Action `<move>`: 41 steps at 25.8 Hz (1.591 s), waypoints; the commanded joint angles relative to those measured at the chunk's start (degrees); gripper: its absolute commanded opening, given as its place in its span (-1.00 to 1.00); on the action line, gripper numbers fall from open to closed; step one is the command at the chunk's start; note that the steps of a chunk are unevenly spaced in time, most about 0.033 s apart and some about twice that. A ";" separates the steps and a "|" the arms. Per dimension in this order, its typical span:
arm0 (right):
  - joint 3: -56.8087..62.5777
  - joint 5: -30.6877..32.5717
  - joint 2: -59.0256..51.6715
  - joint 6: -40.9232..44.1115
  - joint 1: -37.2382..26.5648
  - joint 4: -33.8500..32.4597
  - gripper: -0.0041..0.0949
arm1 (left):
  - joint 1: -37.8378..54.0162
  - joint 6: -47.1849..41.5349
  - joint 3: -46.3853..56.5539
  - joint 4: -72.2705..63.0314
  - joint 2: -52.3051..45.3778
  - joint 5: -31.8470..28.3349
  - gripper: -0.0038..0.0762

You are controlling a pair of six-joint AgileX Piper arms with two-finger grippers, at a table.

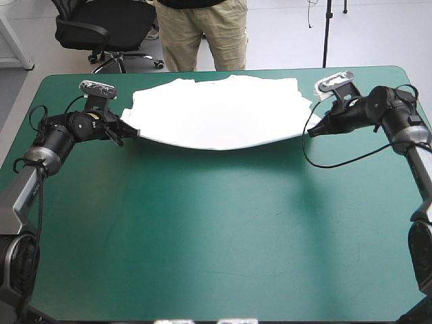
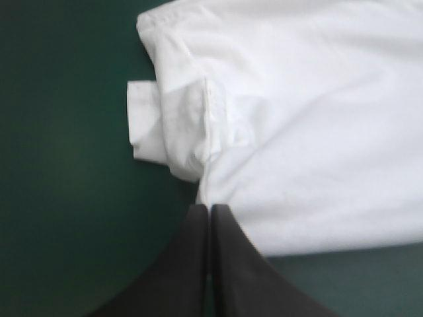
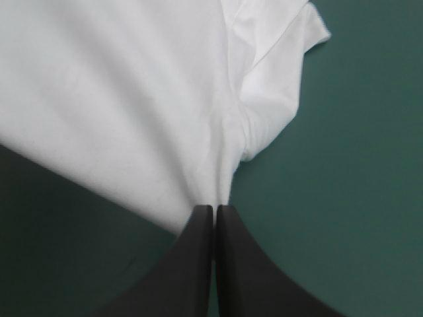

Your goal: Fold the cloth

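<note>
- Left gripper [image 2: 209,208], two slim black tapered fingers, is clenched to a single point on the left near corner of the white short-sleeved fabric T-shirt [image 1: 219,111]; the cloth runs straight into the seam between the fingers.
- Right gripper [image 3: 215,208], the same black pair, is likewise pinched tight on the T-shirt's right near corner, the fabric fanning away from its tips.
- Left arm [image 1: 40,152] runs forward along the table's left side, then bends inward, so its gripper points toward the table's middle. Right arm [image 1: 405,131] mirrors it from the right side.
- T-shirt lies spread across the far part of the table, its far edge close to the table's far edge. Its near edge hangs between the two grippers, lifted off the surface and sagging in a shallow curve, with a shadow beneath.
- One short sleeve [image 2: 149,122] is folded just beside the left gripper's corner and rests on the cover; the other sleeve shows ahead of the right gripper.
- Flat teal-green table cover [image 1: 216,229] lies bare from the lifted edge to the near edge, and narrow strips remain at both side edges.
</note>
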 commanded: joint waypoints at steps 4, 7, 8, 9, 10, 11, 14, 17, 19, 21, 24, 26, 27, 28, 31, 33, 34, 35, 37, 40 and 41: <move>6.33 11.48 -9.16 -0.51 -1.56 1.76 -0.95 | -0.15 1.40 -0.05 2.91 -6.55 16.59 -0.95; 9.02 18.41 -11.32 0.86 -1.56 0.44 -0.95 | -0.15 0.45 0.20 3.30 -7.78 30.67 -0.95; 10.13 19.53 -12.13 1.85 -1.56 0.34 -0.95 | -0.15 -2.16 1.27 4.36 -8.36 32.09 -0.95; 11.36 20.09 -12.89 2.63 -1.56 0.50 -0.95 | -0.15 -4.28 2.44 4.93 -9.33 32.52 -0.95; 13.03 20.48 -13.92 2.89 -1.56 0.48 -0.95 | -0.15 -5.19 4.60 4.93 -10.69 32.42 -0.95; 14.45 20.18 -14.71 3.15 -1.56 0.48 -0.95 | -0.15 -5.45 6.07 4.93 -11.62 32.42 -0.95; 19.54 18.39 -17.25 3.82 -1.44 0.48 -0.95 | -0.15 -6.75 11.13 4.93 -14.52 32.09 -0.95; 24.94 17.00 -18.55 4.73 -1.31 0.90 -0.95 | -0.15 -6.91 16.89 4.20 -17.47 31.00 -0.95; 27.91 15.70 -18.80 4.73 -1.31 1.83 -0.95 | -0.15 -7.07 19.71 3.63 -18.51 30.03 -0.95; 30.10 13.86 -18.80 4.61 -1.31 1.84 -0.95 | -0.15 -7.07 21.40 3.49 -18.82 29.62 -0.95; 32.44 9.88 -18.80 4.61 -1.31 1.62 -0.95 | -0.15 -7.31 22.82 3.14 -18.83 28.92 -0.95; 33.10 9.28 -18.80 4.49 -1.31 1.62 -0.95 | -0.15 -7.31 22.96 3.00 -18.83 28.92 -0.95; 33.19 9.39 -18.80 4.35 -1.31 1.62 -0.95 | -0.15 -7.31 22.96 3.00 -18.83 28.69 -0.95; 33.19 9.27 -18.80 4.23 -1.31 1.77 -0.95 | -0.15 -7.31 22.96 3.00 -18.83 28.29 -0.95; 33.19 9.00 -18.80 3.78 -1.31 2.71 -0.85 | -0.15 -6.11 22.96 2.10 -18.73 27.47 -0.90; 33.09 8.64 -18.80 3.12 -1.31 3.23 -0.67 | -0.15 -4.96 22.96 1.03 -18.73 27.47 -0.76; 33.09 8.57 -18.94 3.12 -1.31 3.36 -0.49 | -0.15 -4.91 22.96 0.93 -18.73 27.35 -0.64; 32.86 8.57 -19.16 3.12 -1.31 3.67 -0.35 | -0.15 -4.91 22.74 1.04 -18.73 27.37 -0.50; 32.27 8.96 -20.31 3.28 -1.31 4.23 0.00 | -0.15 -4.91 22.36 1.04 -19.11 27.23 -0.24; 29.10 9.95 -23.62 4.96 -1.43 3.89 0.21 | -0.15 -5.63 20.86 1.04 -20.76 27.10 0.06; 27.80 9.95 -24.76 5.81 -1.43 3.10 0.20 | -0.15 -6.28 19.56 1.18 -21.63 27.10 0.09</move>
